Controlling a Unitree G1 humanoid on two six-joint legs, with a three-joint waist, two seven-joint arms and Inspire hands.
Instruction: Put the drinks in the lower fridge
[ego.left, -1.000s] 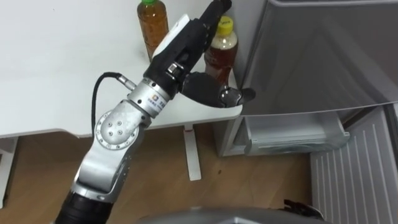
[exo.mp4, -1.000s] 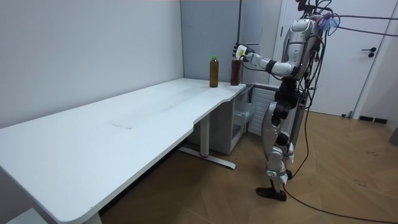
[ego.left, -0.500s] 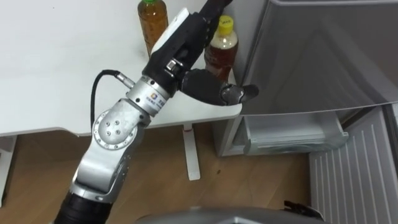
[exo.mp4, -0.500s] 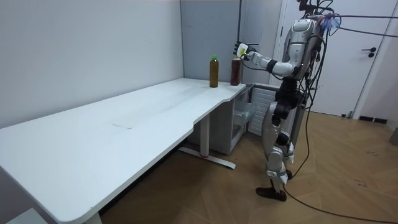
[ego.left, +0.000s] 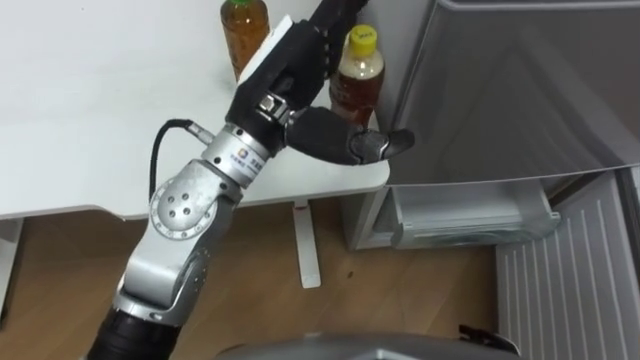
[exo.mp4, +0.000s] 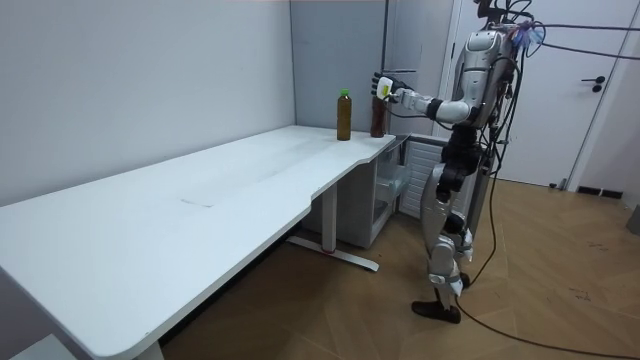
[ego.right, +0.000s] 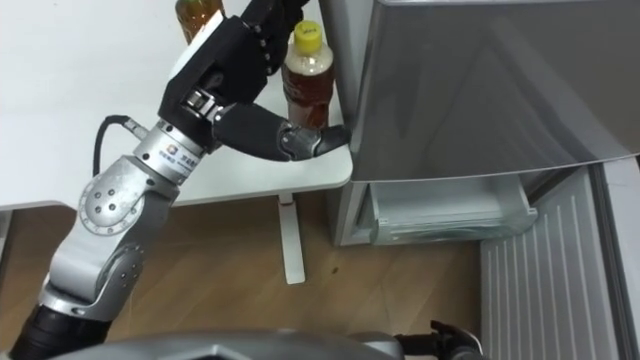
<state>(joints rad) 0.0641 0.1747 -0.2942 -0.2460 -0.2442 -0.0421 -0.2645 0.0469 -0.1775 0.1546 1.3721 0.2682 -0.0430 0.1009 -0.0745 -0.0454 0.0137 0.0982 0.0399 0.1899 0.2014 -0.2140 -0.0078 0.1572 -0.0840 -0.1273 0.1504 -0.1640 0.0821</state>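
Observation:
A brown drink bottle with a yellow cap (ego.left: 356, 88) (ego.right: 305, 78) stands at the white table's corner (ego.left: 330, 180), right beside the fridge. A second amber bottle with a green cap (ego.left: 245, 35) (ego.right: 197, 14) stands just left of it. My left hand (ego.left: 296, 72) (ego.right: 226, 62) is open, reaching over the table edge. Its straight fingers lie along the yellow-capped bottle's left side and the thumb (ego.left: 358, 146) stretches out in front of the bottle's base. In the room view the hand (exo.mp4: 384, 87) hovers by the two bottles (exo.mp4: 377, 114).
The grey fridge (ego.left: 510, 90) stands right of the table. Its lower compartment is open, with a clear drawer (ego.left: 470, 215) showing and the opened door's ribbed inner side (ego.left: 570, 285) at the lower right. I stand on wooden floor (exo.mp4: 540, 280) facing the table corner.
My left hand has turned slightly, its fingers shifting a little left, away from the yellow-capped bottle, and the thumb rising nearer its base. The bottles have not moved.

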